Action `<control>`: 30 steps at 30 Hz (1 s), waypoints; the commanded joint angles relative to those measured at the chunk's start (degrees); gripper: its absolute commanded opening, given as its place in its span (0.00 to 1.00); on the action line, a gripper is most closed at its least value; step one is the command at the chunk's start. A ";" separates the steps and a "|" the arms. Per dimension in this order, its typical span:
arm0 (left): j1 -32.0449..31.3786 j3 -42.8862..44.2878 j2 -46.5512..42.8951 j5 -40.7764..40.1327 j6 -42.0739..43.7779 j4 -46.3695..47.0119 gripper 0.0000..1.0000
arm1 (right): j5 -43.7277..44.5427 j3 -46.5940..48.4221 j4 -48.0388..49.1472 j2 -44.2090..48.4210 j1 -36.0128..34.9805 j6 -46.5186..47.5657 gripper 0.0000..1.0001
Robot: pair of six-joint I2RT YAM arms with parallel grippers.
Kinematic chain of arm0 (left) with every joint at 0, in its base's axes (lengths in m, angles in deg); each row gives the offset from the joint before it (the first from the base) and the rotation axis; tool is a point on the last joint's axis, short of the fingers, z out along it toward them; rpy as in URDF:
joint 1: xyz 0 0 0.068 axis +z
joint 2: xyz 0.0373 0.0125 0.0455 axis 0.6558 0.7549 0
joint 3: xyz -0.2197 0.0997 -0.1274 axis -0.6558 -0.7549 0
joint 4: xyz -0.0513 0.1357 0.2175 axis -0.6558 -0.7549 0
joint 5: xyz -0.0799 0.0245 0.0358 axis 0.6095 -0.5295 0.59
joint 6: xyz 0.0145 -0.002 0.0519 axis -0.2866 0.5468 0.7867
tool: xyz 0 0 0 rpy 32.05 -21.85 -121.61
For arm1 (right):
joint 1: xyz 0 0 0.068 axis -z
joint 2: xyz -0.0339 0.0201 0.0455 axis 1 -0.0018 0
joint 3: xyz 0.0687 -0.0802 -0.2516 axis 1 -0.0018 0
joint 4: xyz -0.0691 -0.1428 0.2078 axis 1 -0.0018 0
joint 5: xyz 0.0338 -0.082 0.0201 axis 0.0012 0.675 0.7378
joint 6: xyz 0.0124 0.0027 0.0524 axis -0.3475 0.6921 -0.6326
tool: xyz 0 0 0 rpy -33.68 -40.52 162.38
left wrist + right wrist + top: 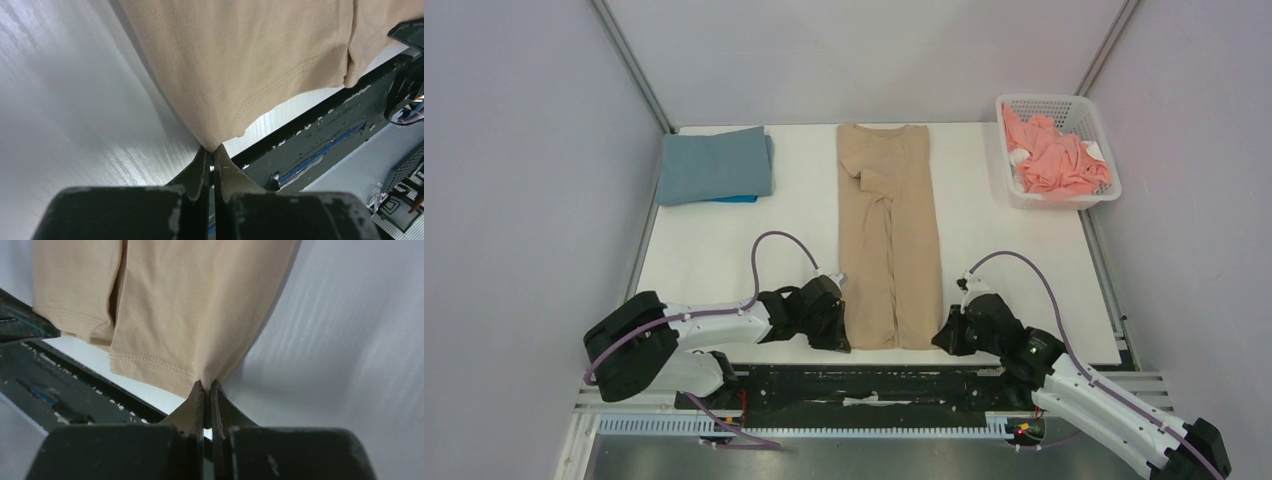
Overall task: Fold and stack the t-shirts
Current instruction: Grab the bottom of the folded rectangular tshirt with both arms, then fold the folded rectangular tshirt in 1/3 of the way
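Note:
The tan t-shirt [891,235] lies on the table as a long narrow strip, sides folded in, collar at the far end. My left gripper [842,342] is shut on its near left hem corner [215,141]. My right gripper [941,343] is shut on its near right hem corner [206,376]. Both corners are pinched just above the table. The grey-blue t-shirt [714,164] lies folded at the far left on top of the bright blue t-shirt [736,198], of which only an edge shows. The coral pink t-shirt [1054,158] is crumpled in the basket.
The white lattice basket [1097,118] stands at the far right corner of the white table [724,260]. The black rail of the arm bases [884,385] runs along the near edge. Grey walls close in left, right and behind.

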 commanded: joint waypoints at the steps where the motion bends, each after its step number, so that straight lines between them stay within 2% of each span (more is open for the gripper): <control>1: -0.84 -3.58 -3.83 2.03 -0.27 3.50 0.02 | -10.33 -3.86 4.24 1.48 -0.03 -0.83 0.00; 7: -0.80 -0.85 -5.40 0.85 0.94 5.26 0.02 | -5.94 -0.23 3.61 -0.37 -0.04 0.56 0.00; 12: -0.20 6.22 -3.19 -2.03 4.11 1.75 0.02 | -0.61 7.82 2.16 -4.32 -0.04 3.05 0.00; 15: 1.97 10.35 -1.87 -2.22 6.09 -0.32 0.02 | 2.70 10.95 4.97 -7.70 -0.04 3.13 0.00; 19: 8.51 14.63 0.13 -1.63 8.66 -1.00 0.02 | 8.93 16.33 10.37 -13.91 -0.04 2.75 0.00; 24: 18.76 21.24 6.24 2.05 9.49 -1.56 0.02 | 21.81 21.86 16.48 -20.03 0.28 4.60 0.00; 30: 25.05 32.41 15.48 4.08 12.36 -3.75 0.02 | 25.98 27.05 22.95 -27.68 4.06 10.07 0.00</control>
